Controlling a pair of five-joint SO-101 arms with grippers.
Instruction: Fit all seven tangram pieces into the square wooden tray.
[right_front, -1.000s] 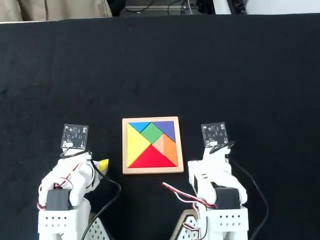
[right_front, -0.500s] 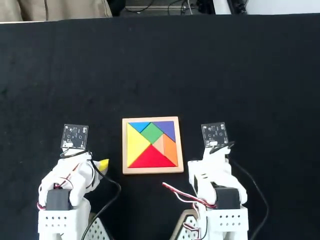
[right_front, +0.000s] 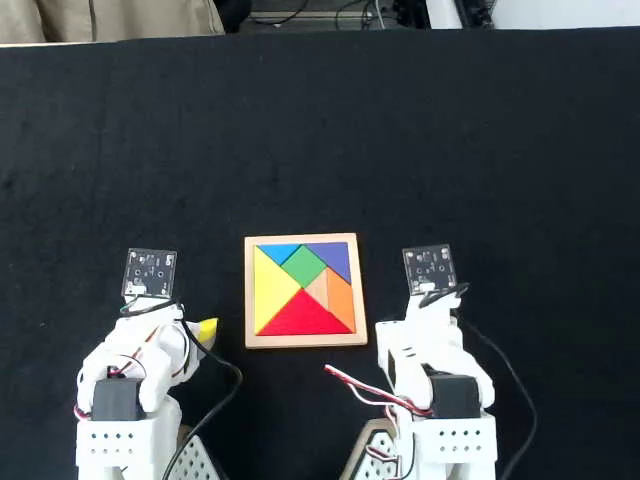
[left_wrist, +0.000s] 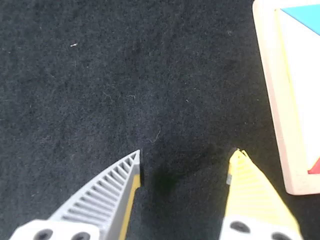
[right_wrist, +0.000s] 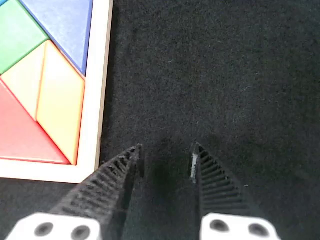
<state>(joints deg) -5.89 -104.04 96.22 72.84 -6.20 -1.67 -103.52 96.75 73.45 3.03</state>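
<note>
The square wooden tray (right_front: 305, 342) lies on the black table between the two arms, with seven coloured tangram pieces lying flat inside it: yellow (right_front: 272, 290), red (right_front: 303, 317), green (right_front: 304, 265), two blues, tan and orange. My left gripper (left_wrist: 187, 159) hovers open over bare cloth beside the tray's edge (left_wrist: 274, 95), holding nothing. My right gripper (right_wrist: 166, 152) is open too, just off the tray's other edge (right_wrist: 100, 95), nothing between its fingers. Both arms sit folded back at the near edge.
Black cloth covers the whole table (right_front: 320, 130). Each arm's base (right_front: 120, 440) stands at the front edge, with cables (right_front: 360, 390) trailing between them. Wide free room lies beyond the tray toward the far edge.
</note>
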